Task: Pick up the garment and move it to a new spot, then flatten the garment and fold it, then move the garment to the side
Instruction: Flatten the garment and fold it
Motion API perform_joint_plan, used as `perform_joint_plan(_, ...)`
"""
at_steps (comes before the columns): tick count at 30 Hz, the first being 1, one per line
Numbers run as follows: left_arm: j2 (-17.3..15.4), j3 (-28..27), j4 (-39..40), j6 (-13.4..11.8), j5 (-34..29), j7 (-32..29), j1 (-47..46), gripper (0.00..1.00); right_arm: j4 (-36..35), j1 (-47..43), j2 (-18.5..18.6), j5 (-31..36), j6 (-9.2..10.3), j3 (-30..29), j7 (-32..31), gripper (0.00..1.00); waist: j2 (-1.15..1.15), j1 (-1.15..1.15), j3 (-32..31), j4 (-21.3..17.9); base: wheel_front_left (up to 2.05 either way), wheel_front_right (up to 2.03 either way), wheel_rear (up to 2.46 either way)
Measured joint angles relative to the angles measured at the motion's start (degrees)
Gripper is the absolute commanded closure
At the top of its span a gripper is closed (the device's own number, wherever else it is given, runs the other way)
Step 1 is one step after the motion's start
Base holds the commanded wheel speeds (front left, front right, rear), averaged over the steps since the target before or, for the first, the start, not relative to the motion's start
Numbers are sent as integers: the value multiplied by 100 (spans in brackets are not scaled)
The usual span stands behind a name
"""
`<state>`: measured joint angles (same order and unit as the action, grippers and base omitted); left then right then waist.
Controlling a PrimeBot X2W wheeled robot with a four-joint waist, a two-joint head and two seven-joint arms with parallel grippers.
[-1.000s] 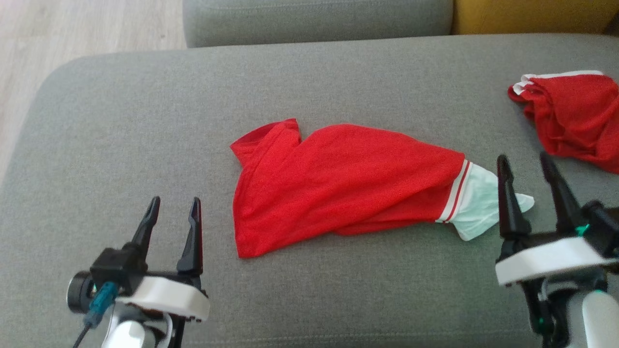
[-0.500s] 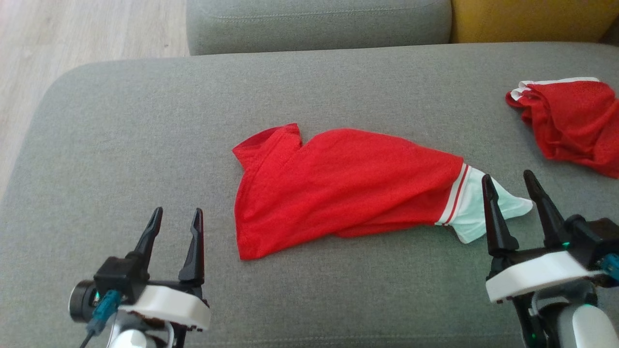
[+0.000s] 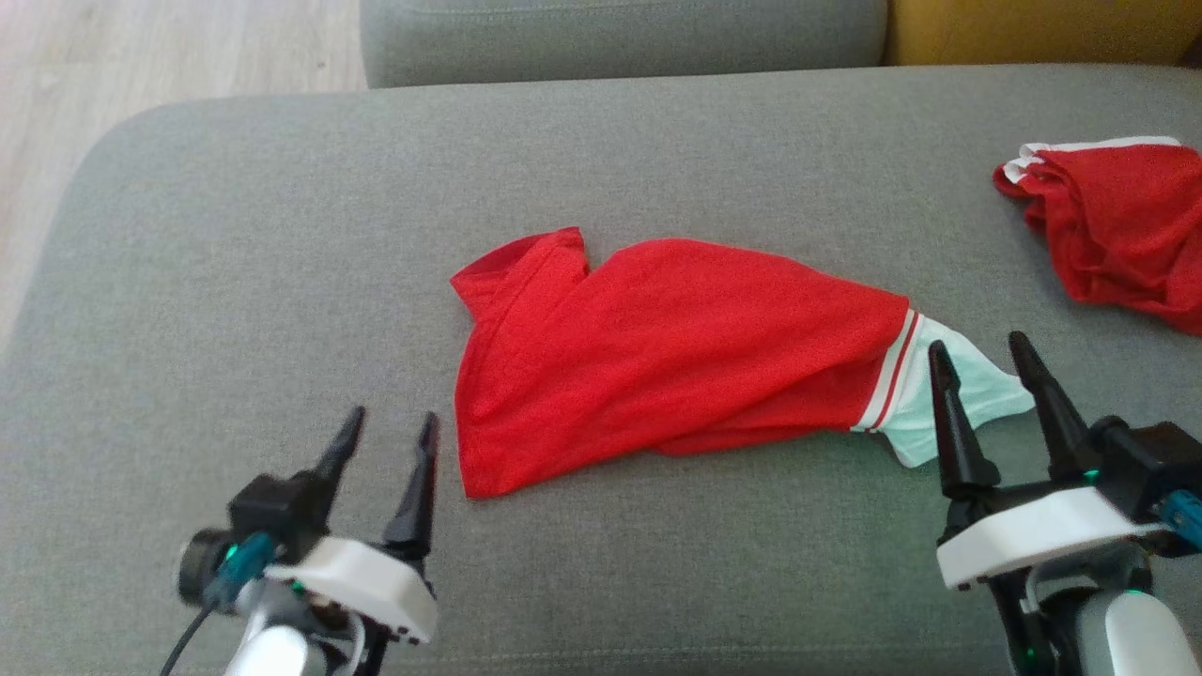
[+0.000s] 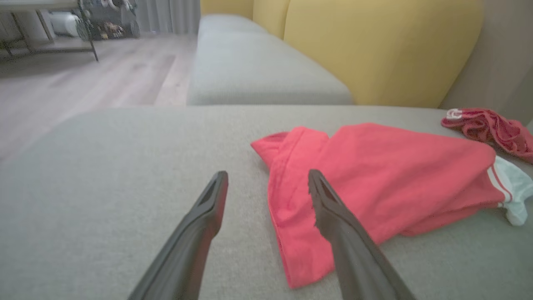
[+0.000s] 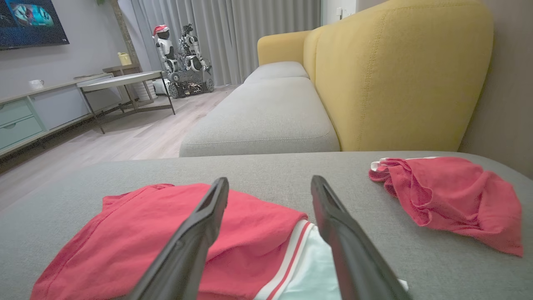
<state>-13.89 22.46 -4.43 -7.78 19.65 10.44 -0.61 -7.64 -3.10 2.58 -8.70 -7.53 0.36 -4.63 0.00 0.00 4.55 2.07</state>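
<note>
A rumpled red garment (image 3: 676, 347) lies mid-seat on a grey sofa cushion (image 3: 282, 263), long axis left to right, its white, red-striped end pointing right. A yellow backrest (image 5: 395, 75) and pale wood floor (image 3: 141, 47) lie beyond. The left claw (image 3: 392, 418), beside its red corner, and the right claw (image 3: 977, 343), at the white end, gape empty.

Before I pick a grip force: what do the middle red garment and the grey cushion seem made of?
The middle red garment: likely thin knit jersey, matte; it drapes in soft folds. The grey cushion: woven upholstery fabric, matte, with a fine speckled weave.
</note>
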Motion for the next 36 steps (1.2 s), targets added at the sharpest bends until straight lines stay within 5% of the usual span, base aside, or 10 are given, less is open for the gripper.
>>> perform_joint_plan(7, 170, 314, -824, 469, 434, -639, -331, 0, 18, 18, 0, -52, 0, 109, 0, 0, 0, 0, 204, -122, 0, 0, 0)
perform_joint_plan(14, 271, 300, -1636, 701, 682, -659, -579, 0, 53, 43, 0, -91, 0, 112, 1, 0, 0, 0, 373, -254, 0, 0, 0)
perform_joint_plan(16, 326, 308, -1699, 795, 733, -577, -665, 100, 63, 44, 0, -98, 0, 107, 2, 0, 0, 0, 401, -268, 0, 0, 0)
perform_joint_plan(27, 332, 303, -1947, 979, 814, -258, -798, 100, 86, 156, 0, -192, 0, 83, 8, 0, 0, 0, 435, -198, 0, 0, 0)
perform_joint_plan(36, 202, 209, -1122, 825, 772, 31, -800, 100, 83, 155, 0, -249, 0, 49, 14, 0, 0, 0, 414, -111, 0, 0, 0)
